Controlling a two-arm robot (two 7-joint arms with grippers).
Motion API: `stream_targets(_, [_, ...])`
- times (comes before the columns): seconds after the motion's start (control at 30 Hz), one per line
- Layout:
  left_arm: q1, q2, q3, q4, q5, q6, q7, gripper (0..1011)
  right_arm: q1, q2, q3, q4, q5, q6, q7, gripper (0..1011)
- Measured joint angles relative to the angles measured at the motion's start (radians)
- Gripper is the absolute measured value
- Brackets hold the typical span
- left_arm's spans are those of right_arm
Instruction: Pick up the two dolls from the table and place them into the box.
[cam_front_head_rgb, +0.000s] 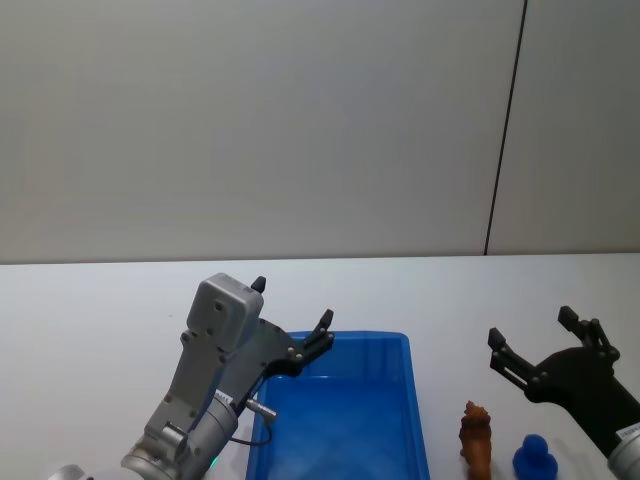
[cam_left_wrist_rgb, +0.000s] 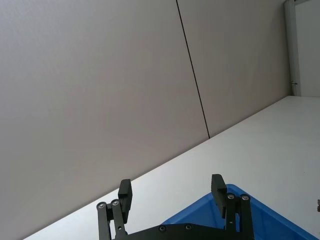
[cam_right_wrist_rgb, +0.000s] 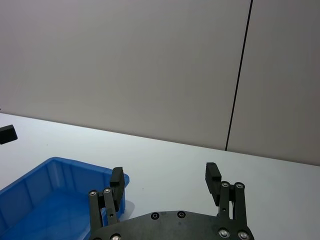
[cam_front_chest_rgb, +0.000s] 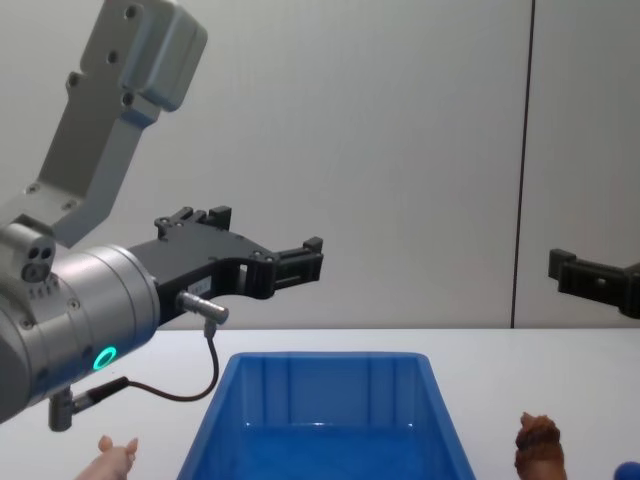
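**Right claw nearest to brown and blue dolls, both claws empty**

The brown doll (cam_front_head_rgb: 477, 437) lies on the counter (cam_front_head_rgb: 100, 320), long axis pointing away from the robot. It has a shaggy, rough surface and sits just beside the right wall of the box (cam_front_head_rgb: 372, 337). The blue doll (cam_front_head_rgb: 533, 458) is rounded, smooth and squat, near the brown one on its outer side. Both lie below the right claw (cam_front_head_rgb: 532, 327) and closer to the robot than its tips. That claw is spread wide, holds nothing and hangs raised, pointing forward. My call: the right arm takes these, dropping down and back.

The pink doll (cam_front_chest_rgb: 115, 458) is pale and lies low on the counter left of the box. The box is glossy blue plastic with sloped walls. The left claw (cam_front_head_rgb: 292, 304) hangs spread and empty over the box's left rim.
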Motion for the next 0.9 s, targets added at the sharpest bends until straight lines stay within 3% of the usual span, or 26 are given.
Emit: stream_targets(0.9, [0.000, 0.000, 0.000, 0.000, 0.000, 0.000, 0.000, 1001, 0.000, 0.000, 0.000, 0.000, 0.000, 0.000, 0.000, 1001])
